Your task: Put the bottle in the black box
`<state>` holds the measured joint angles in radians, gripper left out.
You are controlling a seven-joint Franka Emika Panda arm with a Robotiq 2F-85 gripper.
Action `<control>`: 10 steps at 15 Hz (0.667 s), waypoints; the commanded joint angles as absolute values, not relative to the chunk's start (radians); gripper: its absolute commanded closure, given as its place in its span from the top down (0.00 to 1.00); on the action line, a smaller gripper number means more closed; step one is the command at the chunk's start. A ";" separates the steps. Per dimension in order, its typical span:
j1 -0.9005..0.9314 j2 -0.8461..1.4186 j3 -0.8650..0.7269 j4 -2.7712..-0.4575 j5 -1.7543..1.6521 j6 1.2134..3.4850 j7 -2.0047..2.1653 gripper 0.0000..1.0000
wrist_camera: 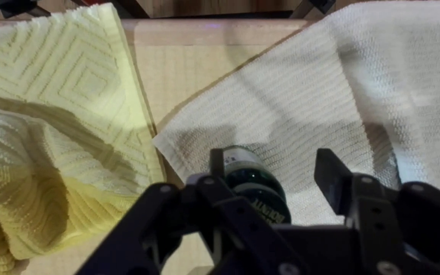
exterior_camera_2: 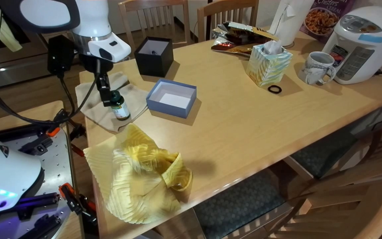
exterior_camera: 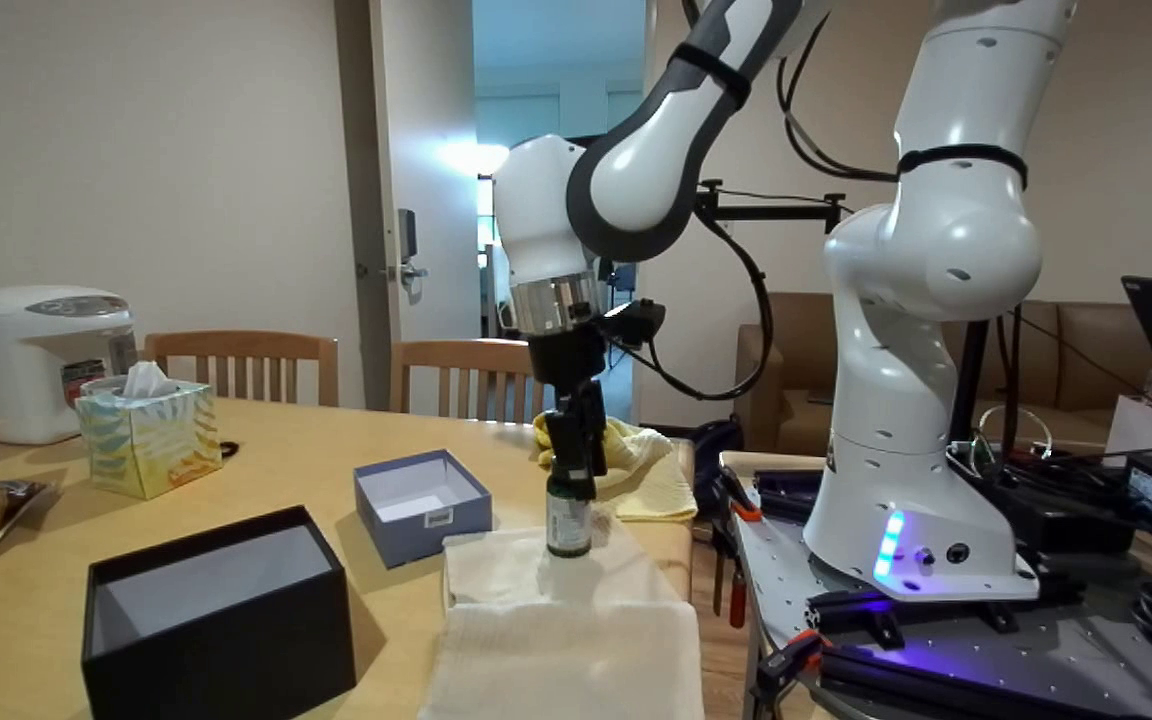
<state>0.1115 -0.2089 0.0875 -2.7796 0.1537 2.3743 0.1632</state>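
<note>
The bottle is dark green with a dark cap and a pale label. It stands upright on a beige cloth in both exterior views [exterior_camera: 568,525] [exterior_camera_2: 120,110], and its cap and shoulder show in the wrist view [wrist_camera: 258,181]. My gripper [wrist_camera: 271,168] points down around the bottle's top. Its fingers are apart, with the bottle close to the left finger in the wrist view and a wide gap to the right finger. The gripper also shows in both exterior views [exterior_camera: 576,475] [exterior_camera_2: 106,96]. The black box stands open-topped on the table in both exterior views [exterior_camera: 236,650] [exterior_camera_2: 156,63].
A smaller blue-grey box [exterior_camera: 426,535] stands between the bottle and the black box. The beige cloth [exterior_camera: 566,660] lies at the table edge, beside a crumpled yellow cloth [exterior_camera_2: 144,186]. A tissue box [exterior_camera_2: 267,68], mug [exterior_camera_2: 317,69] and white water dispenser [exterior_camera_2: 360,49] stand farther off.
</note>
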 commanded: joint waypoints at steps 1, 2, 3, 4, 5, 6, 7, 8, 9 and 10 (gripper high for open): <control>0.120 -0.208 0.074 -2.778 0.211 2.347 0.089 0.33; 0.119 -0.209 0.075 -2.778 0.210 2.341 0.087 0.26; 0.118 -0.209 0.076 -2.778 0.207 2.337 0.086 0.20; 0.117 -0.210 0.077 -2.778 0.203 2.334 0.091 0.13; 0.114 -0.211 0.078 -2.778 0.208 2.337 0.106 0.11; 0.114 -0.215 0.077 -2.778 0.206 2.333 0.105 0.50; 0.112 -0.217 0.079 -2.778 0.197 2.328 0.111 0.46; 0.108 -0.223 0.086 -2.778 0.182 2.323 0.141 0.47; 0.105 -0.229 0.091 -2.778 0.171 2.318 0.164 0.51; 0.102 -0.239 0.097 -2.777 0.159 2.299 0.190 0.57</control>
